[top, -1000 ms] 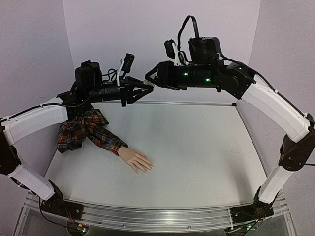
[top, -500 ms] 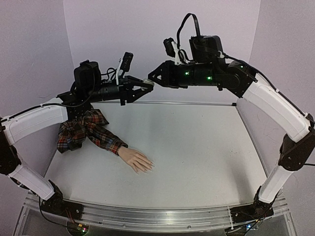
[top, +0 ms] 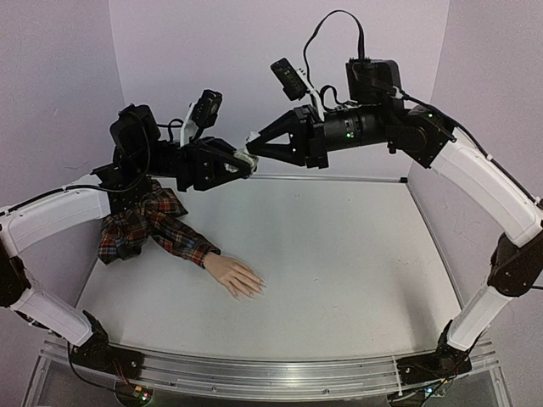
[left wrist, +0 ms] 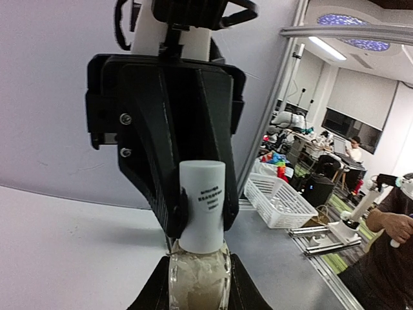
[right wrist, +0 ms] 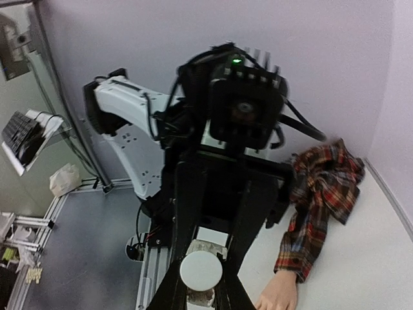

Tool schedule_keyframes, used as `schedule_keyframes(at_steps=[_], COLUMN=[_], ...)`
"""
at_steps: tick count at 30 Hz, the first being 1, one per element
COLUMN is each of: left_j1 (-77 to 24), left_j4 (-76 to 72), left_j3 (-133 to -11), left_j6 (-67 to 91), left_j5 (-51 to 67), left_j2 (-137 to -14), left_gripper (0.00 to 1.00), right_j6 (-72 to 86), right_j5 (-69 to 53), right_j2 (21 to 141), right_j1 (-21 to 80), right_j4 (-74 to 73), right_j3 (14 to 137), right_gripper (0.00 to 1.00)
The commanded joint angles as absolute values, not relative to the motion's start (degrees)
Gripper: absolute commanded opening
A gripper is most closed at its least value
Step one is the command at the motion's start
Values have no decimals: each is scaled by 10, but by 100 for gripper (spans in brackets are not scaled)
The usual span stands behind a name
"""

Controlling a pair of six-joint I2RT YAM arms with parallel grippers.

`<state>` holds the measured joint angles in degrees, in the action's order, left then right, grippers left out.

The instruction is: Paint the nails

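The pale mannequin hand [top: 236,276] with a red plaid sleeve [top: 157,225] lies palm down on the table at the left; its nails [top: 258,287] are too small to make out. Both grippers meet in the air above the table's back. My left gripper [top: 240,163] is shut on the glass body of a small bottle [left wrist: 199,281]. My right gripper [top: 255,146] is shut on the bottle's white cap [left wrist: 202,203]. In the right wrist view the cap [right wrist: 200,270] sits end-on between my fingers, with the hand [right wrist: 279,294] below right.
The white table [top: 339,254] has purple walls behind and on both sides. A metal rail [top: 254,373] runs along the near edge. A white basket [left wrist: 281,201] stands on another bench outside the workspace.
The joined grippers have shifted a little left and down. The right wrist has turned and its forearm drawn back a little to the right; the left arm has drawn back. The mannequin hand has not moved.
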<state>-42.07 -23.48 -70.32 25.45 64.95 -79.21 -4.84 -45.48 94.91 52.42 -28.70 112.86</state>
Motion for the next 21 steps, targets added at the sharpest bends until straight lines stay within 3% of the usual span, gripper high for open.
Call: schedule_keyframes(at_steps=[1,2,6,8,13,18,21], left_j1=[-417,-417,-417,-417,-417,-417,-417], left_j4=[-268,-246,-142,-90,-58,-67,-81], left_j3=[-708,-714,-733,-737,-726,-726,-726], left_j6=[286,273,184,140,75,44,41], left_j5=[681,675,607,547,422,353,335], left_j2=[-774,-773,-766,-759,-748,-757,-767], left_gripper=[0,0,0,0,0,0,0], right_j6=[-113,-110,-71,-39,51,171,228], right_j5=[-575,-566,-484,-419,-267,-162,-145], right_j2=[959,960,958,948,921,924,931], right_j1=[533,533,533,533,533,534,537], right_j4=[-286,-285,-285,-284,-282,-279,-269], right_j3=[1142,1142,1145,1136,1094,1092,1096], right_gripper=[0,0,20,25,55,66,67])
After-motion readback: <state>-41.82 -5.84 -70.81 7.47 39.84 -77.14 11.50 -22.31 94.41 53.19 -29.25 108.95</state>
